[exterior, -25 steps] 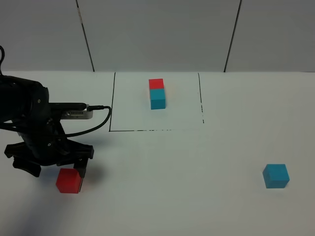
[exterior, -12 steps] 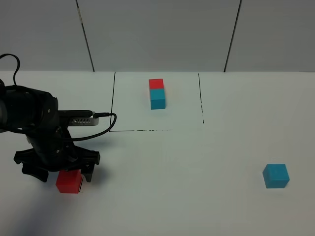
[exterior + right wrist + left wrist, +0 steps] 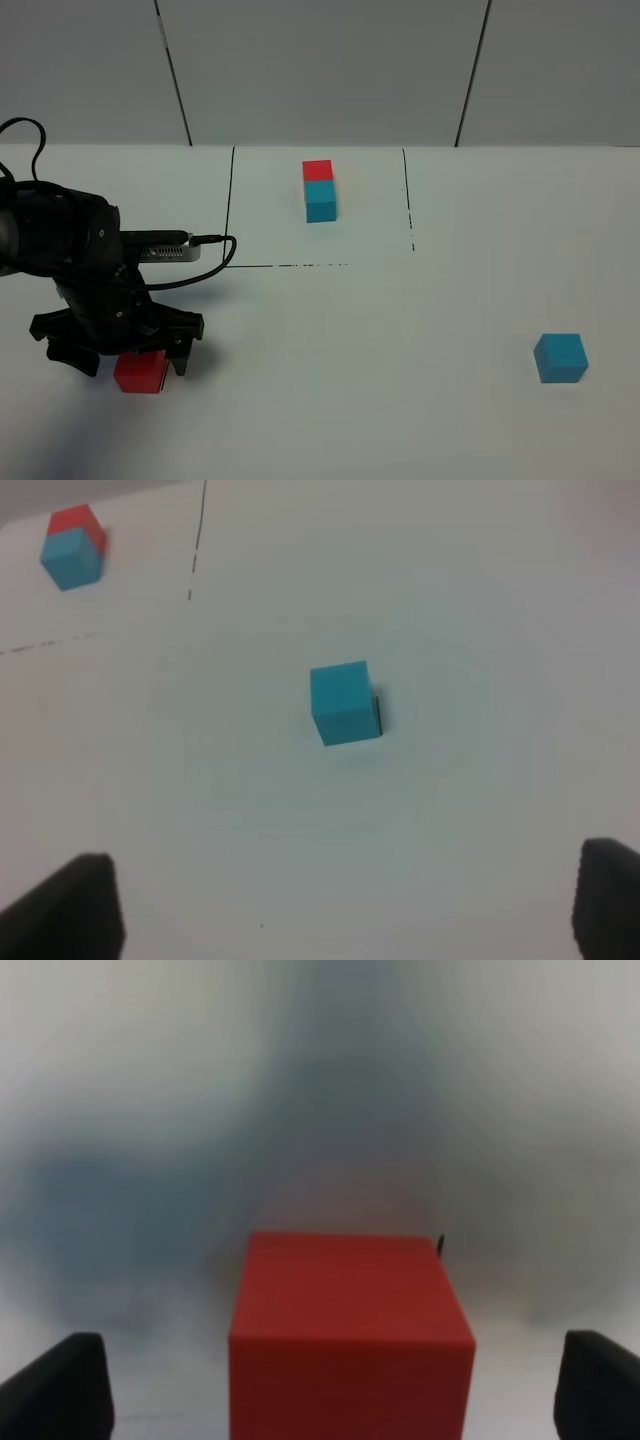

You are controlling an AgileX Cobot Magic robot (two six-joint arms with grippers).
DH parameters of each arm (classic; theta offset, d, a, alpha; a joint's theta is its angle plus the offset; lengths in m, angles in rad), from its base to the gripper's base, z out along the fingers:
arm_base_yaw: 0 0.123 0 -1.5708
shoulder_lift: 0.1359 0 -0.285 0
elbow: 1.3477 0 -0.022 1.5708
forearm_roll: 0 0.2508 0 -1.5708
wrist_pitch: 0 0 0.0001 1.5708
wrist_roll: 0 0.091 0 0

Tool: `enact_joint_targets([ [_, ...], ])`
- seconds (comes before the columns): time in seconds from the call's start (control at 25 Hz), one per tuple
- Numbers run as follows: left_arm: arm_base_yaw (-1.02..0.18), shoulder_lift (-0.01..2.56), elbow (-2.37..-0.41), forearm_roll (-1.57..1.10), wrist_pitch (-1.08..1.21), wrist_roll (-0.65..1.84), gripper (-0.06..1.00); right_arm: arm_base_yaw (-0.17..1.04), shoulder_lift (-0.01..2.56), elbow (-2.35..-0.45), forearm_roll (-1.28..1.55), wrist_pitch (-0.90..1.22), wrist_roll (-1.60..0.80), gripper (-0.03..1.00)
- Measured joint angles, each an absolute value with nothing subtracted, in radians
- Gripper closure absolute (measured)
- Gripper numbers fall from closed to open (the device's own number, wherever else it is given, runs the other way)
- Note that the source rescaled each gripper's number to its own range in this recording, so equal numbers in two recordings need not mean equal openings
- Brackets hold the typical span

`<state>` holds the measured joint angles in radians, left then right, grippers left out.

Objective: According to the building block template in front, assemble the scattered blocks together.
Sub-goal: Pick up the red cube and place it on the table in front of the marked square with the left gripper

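The white surface (image 3: 400,330) runs bare and wide between the two loose cubes, ending at a grey panelled wall (image 3: 320,70) on the far side. A thin black outline (image 3: 228,210) marks a rectangle at the far middle. Inside it sits the building block template (image 3: 319,190), its red half farther and its cyan half nearer. The red cube (image 3: 139,372) lies near left and the cyan cube (image 3: 560,357) near right, well apart from each other and from the template.

The left claw (image 3: 130,352) stands wide open, low over the red cube, with a finger on each side. The left wrist view shows bare surface between each finger (image 3: 60,1390) and the cube, so nothing is gripped. The right claw (image 3: 340,905) is also spread wide and holds nothing.

The high view does not show the right claw at all. Its wrist view shows its two dark fingertips (image 3: 70,910), the cyan cube alone on the surface beyond them, and the template much farther off.
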<state>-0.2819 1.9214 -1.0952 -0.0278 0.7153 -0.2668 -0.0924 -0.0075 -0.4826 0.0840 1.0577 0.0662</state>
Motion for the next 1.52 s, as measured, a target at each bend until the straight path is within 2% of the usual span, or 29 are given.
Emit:
enact_joint_targets([
  [0.72,-0.282,1.98,-1.095,-0.032,0.716,-0.284,0.14,-0.092,-0.008,-0.483,0.084,1.058,0.066,0.17],
  [0.96,-0.282,1.985,-1.095,-0.039,0.712,-0.285,0.18,-0.092,-0.008,-0.483,0.084,1.058,0.066,0.17],
  [1.12,-0.282,1.985,-1.095,-0.039,0.707,-0.285,0.28,-0.092,-0.008,-0.483,0.084,1.058,0.066,0.17],
  [1.52,-0.282,1.985,-1.095,-0.039,0.695,-0.285,0.64,-0.092,-0.008,-0.483,0.084,1.058,0.066,0.17],
])
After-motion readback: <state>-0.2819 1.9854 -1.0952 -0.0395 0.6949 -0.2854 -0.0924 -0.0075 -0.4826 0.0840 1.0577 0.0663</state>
